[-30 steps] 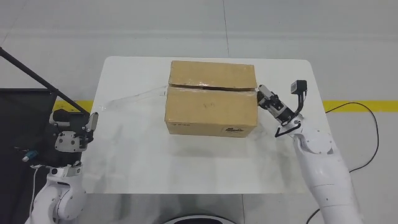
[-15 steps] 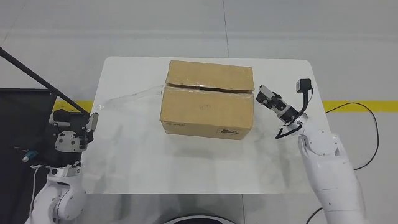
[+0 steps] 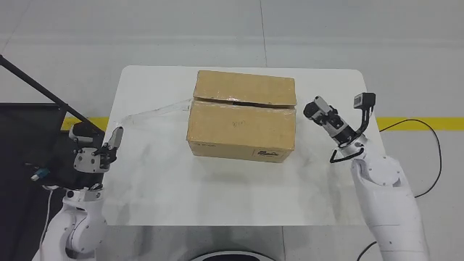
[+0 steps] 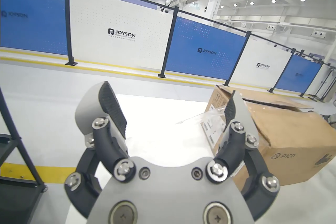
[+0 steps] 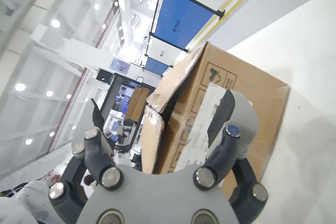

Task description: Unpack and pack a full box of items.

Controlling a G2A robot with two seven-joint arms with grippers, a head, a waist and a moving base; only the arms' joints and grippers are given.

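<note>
A brown cardboard box [image 3: 243, 119] lies in the middle of the white table [image 3: 217, 196], its top flaps shut along a dark seam, one flap edge slightly lifted and torn. A clear strip of tape [image 3: 152, 114] trails from its left end across the table. My right gripper [image 3: 317, 106] hovers open just off the box's right end; in the right wrist view the gripper [image 5: 160, 114] faces that end of the box [image 5: 252, 88]. My left gripper [image 3: 114, 139] is open over the table's left edge, and in the left wrist view the gripper [image 4: 169, 101] points past the box [image 4: 283, 130], well apart from it.
A black rack [image 3: 29, 138] stands on the floor left of the table. A black cable [image 3: 429, 152] loops on the floor at the right. Bare table surface lies in front of the box and to its left.
The box slid slightly left, then stayed. My right gripper drew back to the right, away from the box's end. My left arm shifted a little toward the table.
</note>
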